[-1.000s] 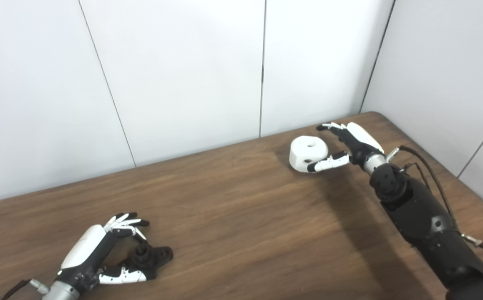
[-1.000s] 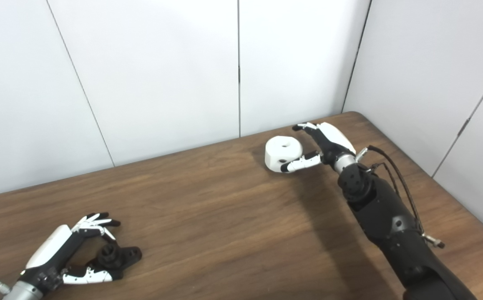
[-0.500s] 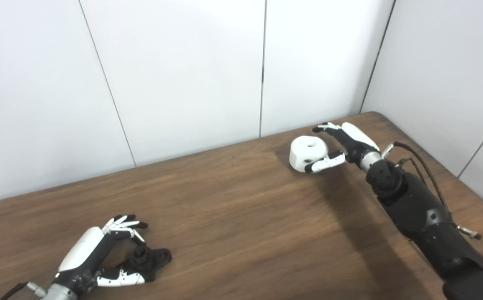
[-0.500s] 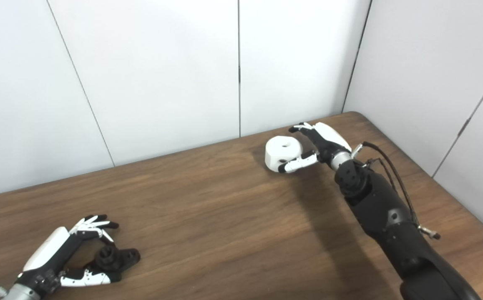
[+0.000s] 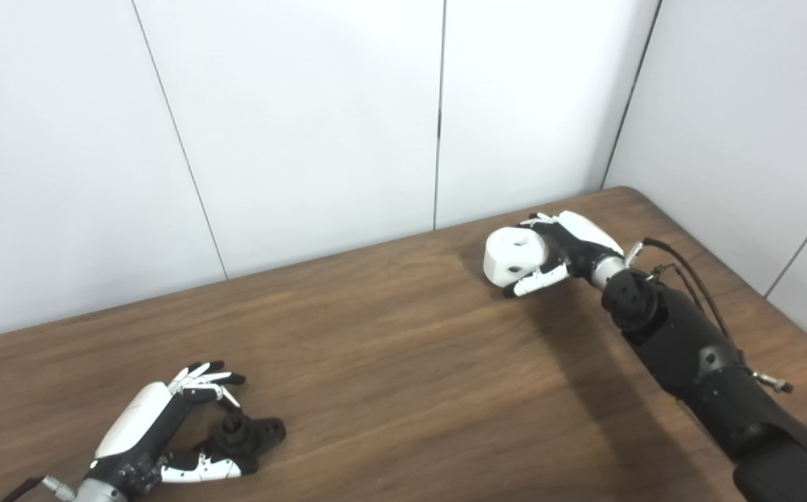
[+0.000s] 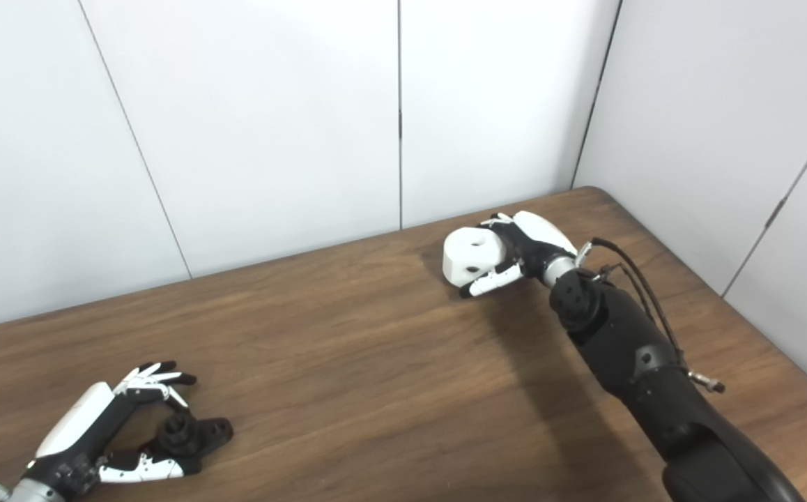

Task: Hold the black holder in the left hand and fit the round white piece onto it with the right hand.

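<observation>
Two hands, far apart: right hand (image 5: 571, 245) at two o'clock cupping the round white piece (image 5: 513, 254), grip unconfirmed; left hand (image 5: 159, 439) at seven o'clock, holding the black holder (image 5: 247, 434) between thumb and fingers.

You get a bright, evenly lit scene with soft, diffuse light from above. The pale grey panelled wall (image 5: 306, 139) shows no hot spots, only a faint darkening toward the far right corner. On the brown wood-grain table (image 5: 389, 362) a broad, soft-edged shadow lies to the left of the black right forearm (image 5: 696, 355), and a small dark shadow hugs the round white piece (image 5: 513, 255) on its left side. The tabletop carries a mild sheen, no hard glare. Focus is fairly sharp across both views, with slight softness and compression grain. Straight wall seams lean outward toward the edges, a sign of wide-angle distortion.
</observation>
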Robot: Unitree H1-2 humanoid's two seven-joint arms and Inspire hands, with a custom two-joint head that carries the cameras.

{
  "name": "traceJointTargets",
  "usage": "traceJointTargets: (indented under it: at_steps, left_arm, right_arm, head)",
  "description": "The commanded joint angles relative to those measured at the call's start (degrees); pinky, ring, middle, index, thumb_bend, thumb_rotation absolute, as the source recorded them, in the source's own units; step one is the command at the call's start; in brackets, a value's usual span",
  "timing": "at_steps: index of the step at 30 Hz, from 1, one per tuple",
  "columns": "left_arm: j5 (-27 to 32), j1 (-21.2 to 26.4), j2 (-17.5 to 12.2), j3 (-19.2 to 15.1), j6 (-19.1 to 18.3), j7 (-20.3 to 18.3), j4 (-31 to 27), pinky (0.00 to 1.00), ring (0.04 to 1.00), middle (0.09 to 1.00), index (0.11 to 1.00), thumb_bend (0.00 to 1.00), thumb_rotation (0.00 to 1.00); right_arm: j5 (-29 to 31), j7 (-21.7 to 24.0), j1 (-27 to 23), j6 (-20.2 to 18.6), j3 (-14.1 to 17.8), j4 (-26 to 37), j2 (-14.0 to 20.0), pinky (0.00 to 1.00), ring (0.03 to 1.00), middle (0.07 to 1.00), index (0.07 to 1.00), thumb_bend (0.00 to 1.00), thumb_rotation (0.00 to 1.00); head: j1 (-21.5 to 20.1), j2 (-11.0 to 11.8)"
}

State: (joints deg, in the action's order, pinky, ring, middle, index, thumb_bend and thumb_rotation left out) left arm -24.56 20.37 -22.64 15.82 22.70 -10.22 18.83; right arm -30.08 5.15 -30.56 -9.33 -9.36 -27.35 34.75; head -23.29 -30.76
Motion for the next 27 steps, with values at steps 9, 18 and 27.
traceJointTargets:
  at_steps: [9, 18, 27]
  left_arm:
    - [0.1, -0.6, -2.0, -1.4, -1.4, -1.2, -2.7, 1.00, 0.955, 0.814, 0.483, 0.52, 0.04]
    - [-0.1, -0.7, -2.0, -1.8, -0.2, -0.7, -2.0, 1.00, 0.945, 0.810, 0.482, 0.52, 0.04]
    - [-0.1, -0.4, -1.5, -1.8, 0.0, -0.6, -0.5, 1.00, 0.951, 0.811, 0.483, 0.52, 0.04]
  right_arm:
    - [-0.8, -3.8, -4.6, 7.5, -0.8, -3.8, 0.7, 1.00, 1.000, 0.892, 0.534, 0.70, 0.29]
    - [-0.2, -4.3, -4.6, 9.3, -0.5, -3.5, -0.1, 1.00, 1.000, 0.895, 0.490, 0.52, 0.16]
    - [2.2, -0.7, -2.8, 10.6, -0.6, 5.6, -1.5, 1.00, 1.000, 0.889, 0.487, 0.52, 0.16]
  head:
    - [0.7, -0.1]
    - [0.8, 0.0]
    - [1.2, -0.1]
